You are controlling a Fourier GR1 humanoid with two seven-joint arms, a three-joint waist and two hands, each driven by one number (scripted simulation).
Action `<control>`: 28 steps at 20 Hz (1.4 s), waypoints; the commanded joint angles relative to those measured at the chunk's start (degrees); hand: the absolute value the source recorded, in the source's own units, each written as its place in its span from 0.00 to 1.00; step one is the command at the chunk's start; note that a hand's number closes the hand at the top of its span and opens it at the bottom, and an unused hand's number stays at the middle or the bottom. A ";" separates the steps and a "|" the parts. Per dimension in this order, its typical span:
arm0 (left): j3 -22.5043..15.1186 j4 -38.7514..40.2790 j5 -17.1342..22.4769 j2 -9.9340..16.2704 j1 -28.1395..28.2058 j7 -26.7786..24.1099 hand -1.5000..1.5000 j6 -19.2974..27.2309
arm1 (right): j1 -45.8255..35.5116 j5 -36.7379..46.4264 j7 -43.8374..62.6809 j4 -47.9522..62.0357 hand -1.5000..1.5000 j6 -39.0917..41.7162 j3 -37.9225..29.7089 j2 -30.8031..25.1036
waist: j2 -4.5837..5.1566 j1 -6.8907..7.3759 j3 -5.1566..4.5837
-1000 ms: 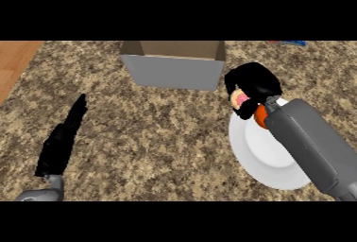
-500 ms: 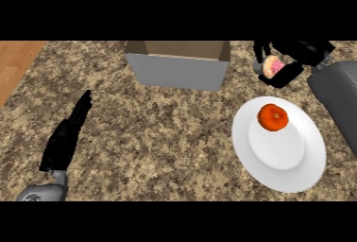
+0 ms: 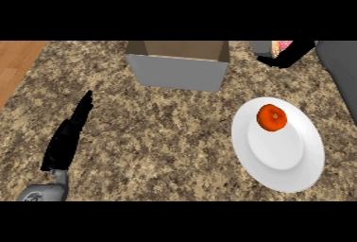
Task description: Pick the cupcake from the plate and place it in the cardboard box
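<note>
holding the cupcake [image 3: 282, 46], right hand [image 3: 289, 54] hangs beside the cardboard box [image 3: 178, 71].

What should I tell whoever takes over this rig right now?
Right hand: at the top right edge, fingers curled round the pink cupcake, held above the counter to the right of the cardboard box.
Left hand: open, resting at lower left, fingers straight.
White plate: the cupcake is off it; only an orange fruit sits on it.
Done: the cupcake is picked and lifted.
Left: carry it left over the box opening and release it inside.
</note>
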 commanded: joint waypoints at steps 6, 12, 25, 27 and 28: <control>0.33 -0.10 -0.10 0.13 2.11 -1.35 0.50 -0.04 | -13.61 -0.48 -1.80 11.90 1.00 5.05 -0.44 6.29 | -0.76 -0.97 -0.19; 0.38 -0.32 -0.42 0.41 2.00 0.59 0.50 -0.32 | -17.90 1.86 0.78 17.95 1.00 -0.56 0.44 13.38 | -0.66 -1.30 -0.20; 0.86 -0.14 -0.71 -0.18 0.12 1.26 0.50 0.36 | -20.83 9.01 7.81 26.83 1.00 -7.64 5.28 27.14 | -0.74 -2.07 -0.24; 0.85 0.93 -0.56 -0.92 2.58 -2.82 0.50 0.90 | -20.59 7.94 10.08 28.71 1.00 -8.99 3.81 28.12 | -0.49 -1.32 -0.29; 0.93 0.03 -0.47 -0.63 -1.15 1.40 0.50 0.52 | -19.31 7.90 10.42 29.44 0.00 -9.23 3.96 28.87 | -0.28 -1.18 -0.25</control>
